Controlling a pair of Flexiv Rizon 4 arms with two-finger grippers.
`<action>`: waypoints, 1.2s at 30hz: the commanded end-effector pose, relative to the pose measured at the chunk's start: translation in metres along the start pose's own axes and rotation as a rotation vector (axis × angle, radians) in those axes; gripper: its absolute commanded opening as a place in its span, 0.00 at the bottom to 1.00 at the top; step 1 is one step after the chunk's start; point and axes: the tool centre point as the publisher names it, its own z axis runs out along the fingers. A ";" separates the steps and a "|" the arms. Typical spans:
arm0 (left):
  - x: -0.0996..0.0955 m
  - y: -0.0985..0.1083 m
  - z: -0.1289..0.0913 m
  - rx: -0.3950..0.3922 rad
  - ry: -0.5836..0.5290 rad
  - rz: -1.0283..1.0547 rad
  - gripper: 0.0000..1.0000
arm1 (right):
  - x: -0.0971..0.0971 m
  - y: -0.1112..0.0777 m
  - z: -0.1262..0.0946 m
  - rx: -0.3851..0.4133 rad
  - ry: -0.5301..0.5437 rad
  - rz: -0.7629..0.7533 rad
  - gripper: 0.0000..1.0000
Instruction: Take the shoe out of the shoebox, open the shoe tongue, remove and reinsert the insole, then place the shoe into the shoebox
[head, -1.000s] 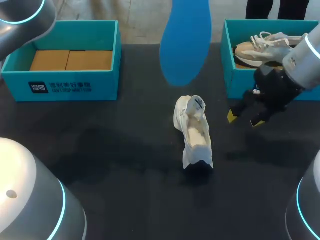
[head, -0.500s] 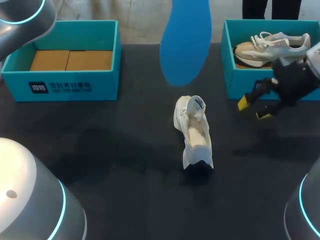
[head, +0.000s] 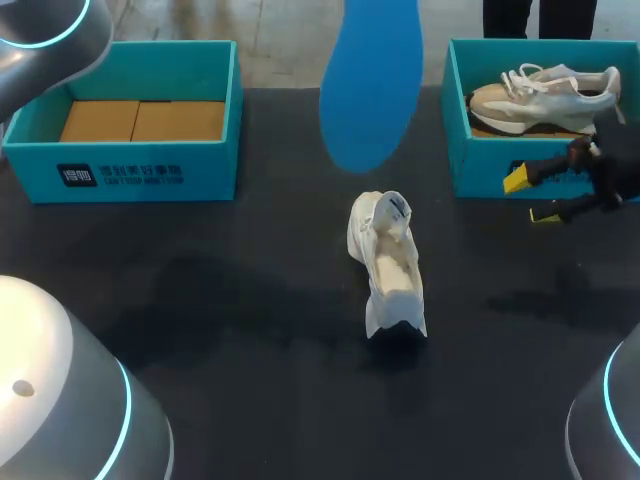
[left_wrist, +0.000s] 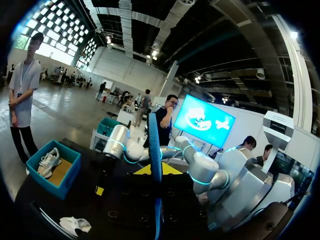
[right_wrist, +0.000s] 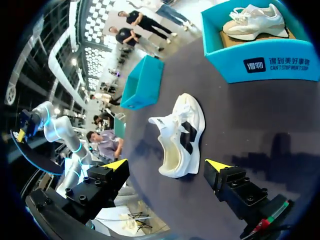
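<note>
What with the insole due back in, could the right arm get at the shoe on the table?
Probably yes: the right gripper is open and empty, and only bare table lies between it and the shoe; the insole hangs higher up.

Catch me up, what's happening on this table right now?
The left gripper is holding the blue insole up in the air above the far middle of the table. The white shoe sits in the middle of the table, out of its box. The right gripper is open and empty beside the front of the right shoebox, which holds a second shoe. The left shoebox holds only cardboard. The insole has not been reinserted yet.
</note>
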 end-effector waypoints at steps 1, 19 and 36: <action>-0.001 -0.001 0.000 -0.002 0.000 0.000 0.00 | 0.001 -0.001 -0.002 -0.036 0.019 0.016 1.00; -0.001 -0.001 0.000 -0.002 0.000 0.000 0.00 | 0.022 0.013 -0.011 -0.062 0.152 0.087 1.00; -0.001 -0.001 0.000 -0.002 0.000 0.000 0.00 | 0.032 0.021 -0.011 -0.093 0.239 0.090 1.00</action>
